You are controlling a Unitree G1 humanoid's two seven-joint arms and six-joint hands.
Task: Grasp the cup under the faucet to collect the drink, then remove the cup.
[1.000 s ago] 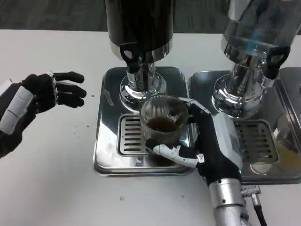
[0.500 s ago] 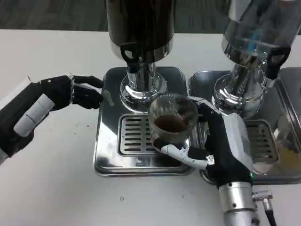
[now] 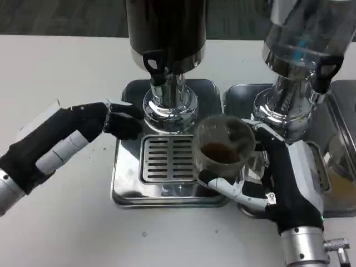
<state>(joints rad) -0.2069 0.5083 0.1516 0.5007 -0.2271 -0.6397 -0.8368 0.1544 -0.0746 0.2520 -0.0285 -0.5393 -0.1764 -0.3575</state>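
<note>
The cup (image 3: 222, 149), holding dark drink, sits right of the drip grate (image 3: 168, 159), grasped by the right hand (image 3: 278, 186); tilting it could spill. The left hand (image 3: 92, 125), fingers apart and holding nothing, reaches toward the dispenser's faucet (image 3: 157, 65) and could bump it.

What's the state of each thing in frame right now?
cup: upright, dark drink inside, held off to the right of the grille
right hand: grips the cup
left hand: holds nothing, fingers over the tray's left edge
dark dispenser: no stream visible at its faucet
drip tray: grille bare
clear dispenser: contents unclear
</note>
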